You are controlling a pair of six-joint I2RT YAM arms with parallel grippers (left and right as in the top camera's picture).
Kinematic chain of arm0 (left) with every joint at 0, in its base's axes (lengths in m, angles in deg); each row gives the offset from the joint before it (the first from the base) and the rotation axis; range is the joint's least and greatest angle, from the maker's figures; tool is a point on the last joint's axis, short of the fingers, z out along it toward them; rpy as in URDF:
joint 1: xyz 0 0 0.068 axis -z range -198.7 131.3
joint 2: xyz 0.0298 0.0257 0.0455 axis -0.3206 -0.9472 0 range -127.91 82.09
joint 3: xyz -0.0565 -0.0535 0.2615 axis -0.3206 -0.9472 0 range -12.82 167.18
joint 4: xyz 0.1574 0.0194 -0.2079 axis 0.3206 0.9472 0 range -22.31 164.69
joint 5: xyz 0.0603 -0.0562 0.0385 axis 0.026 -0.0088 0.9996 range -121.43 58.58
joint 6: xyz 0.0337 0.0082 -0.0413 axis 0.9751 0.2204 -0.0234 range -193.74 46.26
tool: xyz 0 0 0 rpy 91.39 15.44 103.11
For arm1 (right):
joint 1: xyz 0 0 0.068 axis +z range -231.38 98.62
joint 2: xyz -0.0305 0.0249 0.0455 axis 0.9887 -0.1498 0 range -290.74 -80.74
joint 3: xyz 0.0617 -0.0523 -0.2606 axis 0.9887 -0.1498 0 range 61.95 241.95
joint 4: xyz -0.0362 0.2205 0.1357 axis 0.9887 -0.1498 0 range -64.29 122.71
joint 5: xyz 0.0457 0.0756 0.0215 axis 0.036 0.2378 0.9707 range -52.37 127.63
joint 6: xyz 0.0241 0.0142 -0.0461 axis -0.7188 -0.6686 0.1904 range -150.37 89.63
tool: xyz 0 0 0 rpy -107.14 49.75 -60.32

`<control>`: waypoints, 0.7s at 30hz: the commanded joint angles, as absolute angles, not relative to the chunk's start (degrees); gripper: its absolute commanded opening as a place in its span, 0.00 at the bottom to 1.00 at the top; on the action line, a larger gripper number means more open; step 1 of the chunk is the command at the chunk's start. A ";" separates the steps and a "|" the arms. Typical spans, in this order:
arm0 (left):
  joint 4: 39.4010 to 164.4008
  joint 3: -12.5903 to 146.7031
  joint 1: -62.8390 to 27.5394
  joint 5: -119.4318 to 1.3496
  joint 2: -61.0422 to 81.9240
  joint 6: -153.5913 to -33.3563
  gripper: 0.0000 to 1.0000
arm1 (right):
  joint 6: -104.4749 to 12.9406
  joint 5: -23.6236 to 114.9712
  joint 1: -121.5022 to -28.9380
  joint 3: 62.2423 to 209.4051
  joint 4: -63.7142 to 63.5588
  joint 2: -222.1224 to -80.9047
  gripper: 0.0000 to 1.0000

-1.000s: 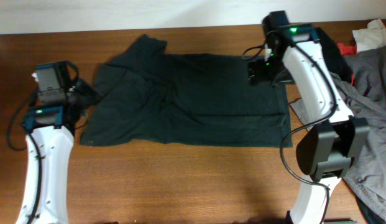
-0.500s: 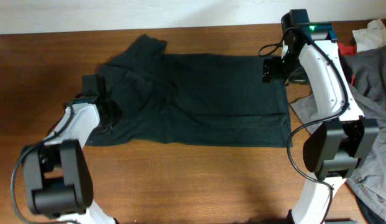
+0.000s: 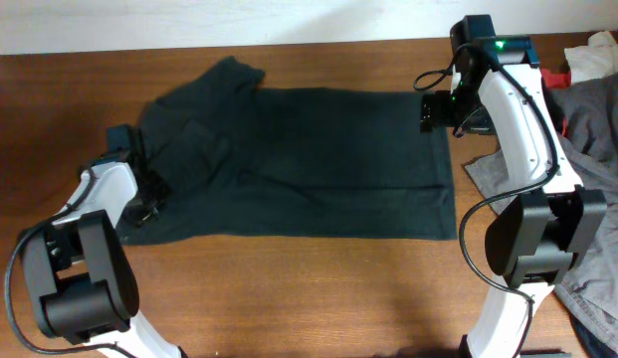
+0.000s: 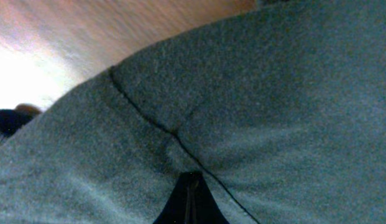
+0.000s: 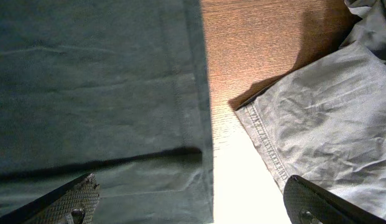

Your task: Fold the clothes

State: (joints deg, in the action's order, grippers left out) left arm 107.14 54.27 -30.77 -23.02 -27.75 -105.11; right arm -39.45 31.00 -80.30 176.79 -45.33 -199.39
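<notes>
The clothes (image 3: 309, 164) lie spread on the counter (image 3: 289, 298), with the collar end to the left, the hem to the right and the left sleeve area rumpled. The left end effector (image 4: 191, 194) is clamped on a pucker of the dark fabric beside a seam. The wrist view is too close to tell how many layers it has caught.

That is the first risk. A pinch this small may slip out once lifted, or may take only the top layer and drag it into a bunch instead of a clean fold. A pull from this one side alone could also slide the whole garment across the wood. On the right, the light grey garment (image 5: 317, 130) lies just beside the hem, so a careless descent could catch grey cloth instead.

The left arm is folded low at the garment's left edge. The right arm reaches over the hem's far corner, with the right end effector (image 3: 435, 109) hanging wide apart and holding nothing.
</notes>
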 commanded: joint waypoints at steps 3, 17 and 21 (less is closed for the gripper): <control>109.41 51.80 -32.17 -22.67 -31.86 -106.05 0.01 | -40.30 29.86 -80.65 176.69 -45.51 -198.54 0.99; 111.57 60.04 -27.69 -32.07 -12.28 -106.03 0.00 | -40.30 29.86 -80.65 176.69 -45.51 -198.54 0.99; 108.45 61.31 -25.57 -32.22 -2.99 -106.01 0.01 | -40.32 29.86 -80.65 176.69 -45.05 -198.54 0.99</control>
State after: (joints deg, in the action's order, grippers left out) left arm 109.56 59.19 -26.78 -30.19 -10.57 -105.33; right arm -39.56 31.00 -80.30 176.79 -45.29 -199.39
